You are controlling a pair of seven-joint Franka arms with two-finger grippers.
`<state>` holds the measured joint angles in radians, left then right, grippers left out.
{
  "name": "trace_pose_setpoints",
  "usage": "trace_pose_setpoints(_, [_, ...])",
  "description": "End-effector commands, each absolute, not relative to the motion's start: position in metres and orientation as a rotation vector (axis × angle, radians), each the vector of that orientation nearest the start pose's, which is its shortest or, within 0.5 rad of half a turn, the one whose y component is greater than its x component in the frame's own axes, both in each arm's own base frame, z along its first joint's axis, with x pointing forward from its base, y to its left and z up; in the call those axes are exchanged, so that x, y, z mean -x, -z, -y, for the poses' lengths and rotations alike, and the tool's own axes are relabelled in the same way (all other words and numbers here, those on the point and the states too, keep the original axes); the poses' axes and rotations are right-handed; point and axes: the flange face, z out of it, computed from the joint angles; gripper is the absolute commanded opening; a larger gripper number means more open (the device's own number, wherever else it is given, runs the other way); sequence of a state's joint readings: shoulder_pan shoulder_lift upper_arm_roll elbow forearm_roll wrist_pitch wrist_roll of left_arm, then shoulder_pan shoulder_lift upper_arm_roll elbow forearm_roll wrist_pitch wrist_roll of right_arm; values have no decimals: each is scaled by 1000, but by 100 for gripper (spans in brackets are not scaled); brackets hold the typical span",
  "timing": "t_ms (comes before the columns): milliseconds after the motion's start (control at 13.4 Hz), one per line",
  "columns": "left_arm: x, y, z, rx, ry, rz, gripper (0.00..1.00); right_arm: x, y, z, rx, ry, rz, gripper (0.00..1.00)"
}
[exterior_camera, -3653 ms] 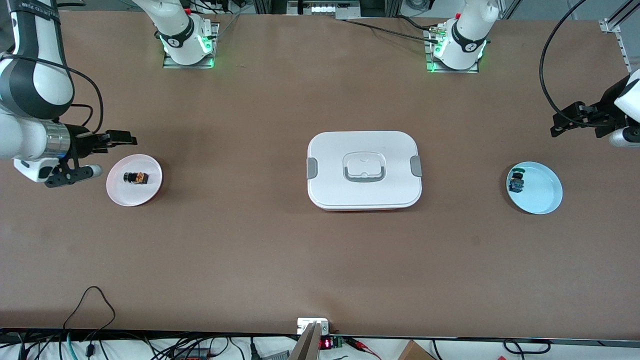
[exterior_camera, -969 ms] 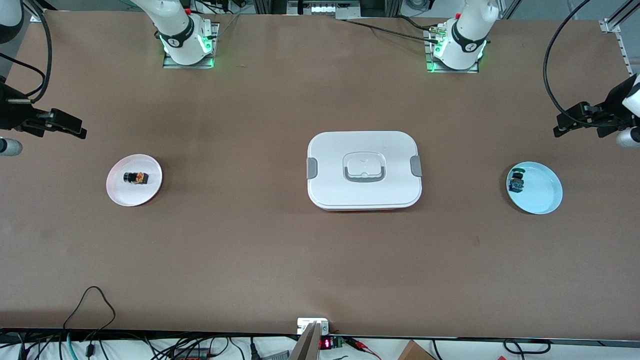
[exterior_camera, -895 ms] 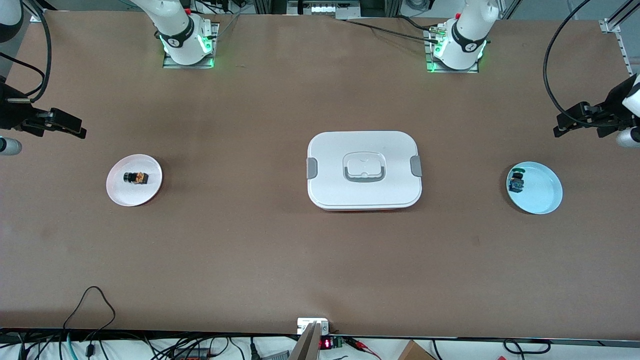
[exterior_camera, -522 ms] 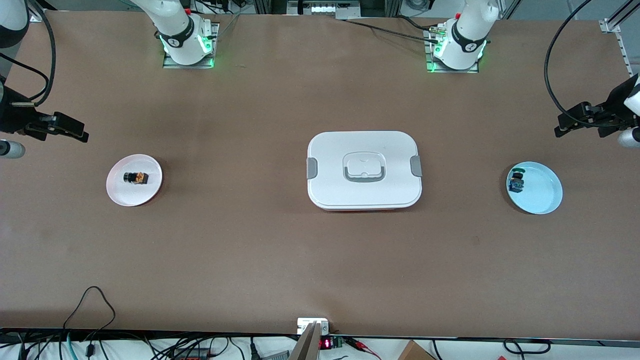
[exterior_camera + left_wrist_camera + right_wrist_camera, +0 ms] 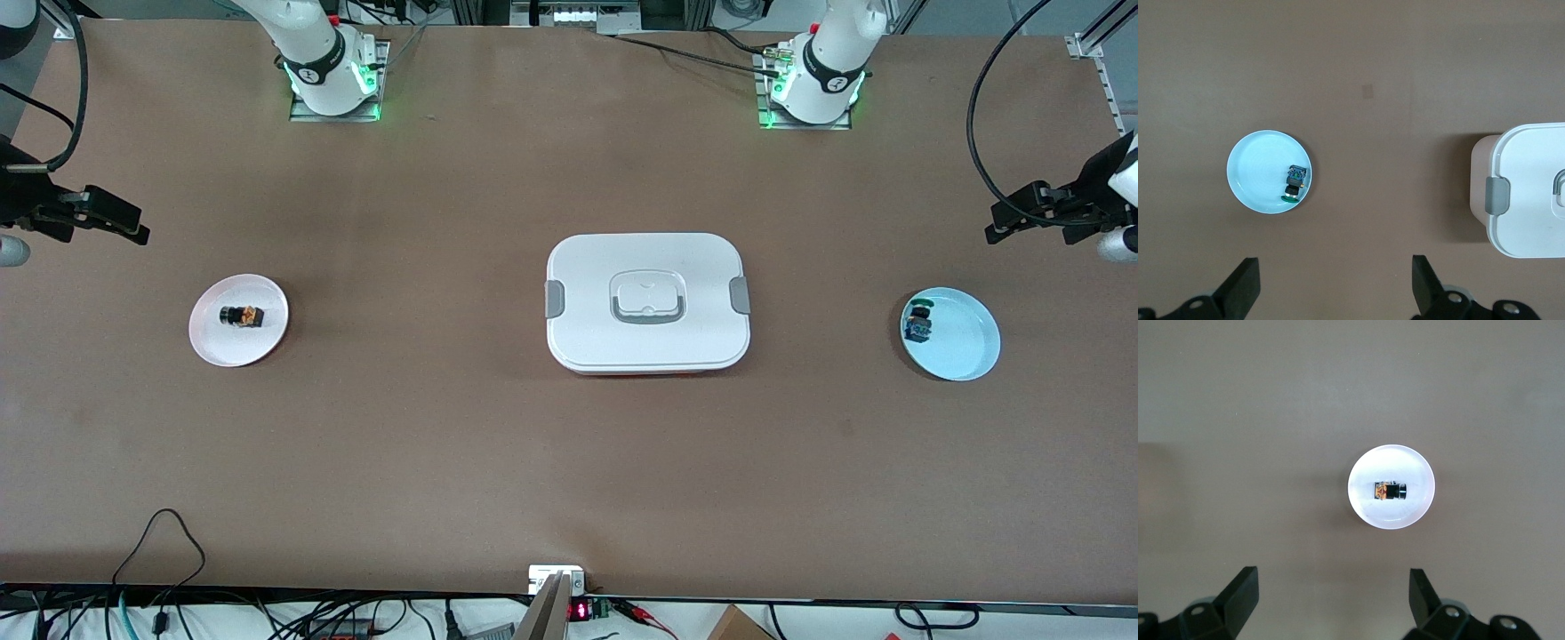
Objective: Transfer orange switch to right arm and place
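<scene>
The orange switch (image 5: 242,316), a tiny black body with an orange-tan block, lies on its side on the pink plate (image 5: 213,351) toward the right arm's end of the table. The right wrist view shows the orange switch (image 5: 1389,491) on the pink plate (image 5: 1371,513) from high up. My right gripper (image 5: 111,222) hangs open and empty over bare table beside that plate; its fingertips (image 5: 1245,583) stand wide apart. My left gripper (image 5: 1022,213) hangs open and empty over the table at the left arm's end.
A white lidded box (image 5: 647,302) with grey latches sits mid-table. A light blue plate (image 5: 965,342) at the left arm's end holds a small switch with green and blue parts (image 5: 918,324). In the left wrist view, that plate (image 5: 1258,167) and the box (image 5: 1531,193) show.
The right gripper has risen well up from beside the pink plate, then only drifted slightly. The orange switch stays on the plate. The left arm has hardly moved.
</scene>
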<state>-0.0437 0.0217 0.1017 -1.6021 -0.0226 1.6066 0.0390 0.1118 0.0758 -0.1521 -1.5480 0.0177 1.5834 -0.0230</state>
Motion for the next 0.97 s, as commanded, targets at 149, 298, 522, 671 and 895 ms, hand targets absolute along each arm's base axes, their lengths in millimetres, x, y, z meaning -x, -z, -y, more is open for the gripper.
trace_pose_setpoints(149, [-566,-611,-28,3165,-15,40,100,-569,-603,15,3135,-97,48,100])
trace_pose_setpoints(298, [-565,-612,-37,3164,-12,59,100,-569,-603,15,3138,-98,53,100])
trace_pose_setpoints(522, [-566,-617,-41,3161,7,71,100,-570,-603,13,3154,-97,63,100])
trace_pose_setpoints(671, [-566,-618,-41,3161,9,75,100,-569,-603,11,3161,-98,68,100])
trace_pose_setpoints(895, [-565,-619,-48,3159,12,88,100,-563,-600,12,3161,-129,60,100])
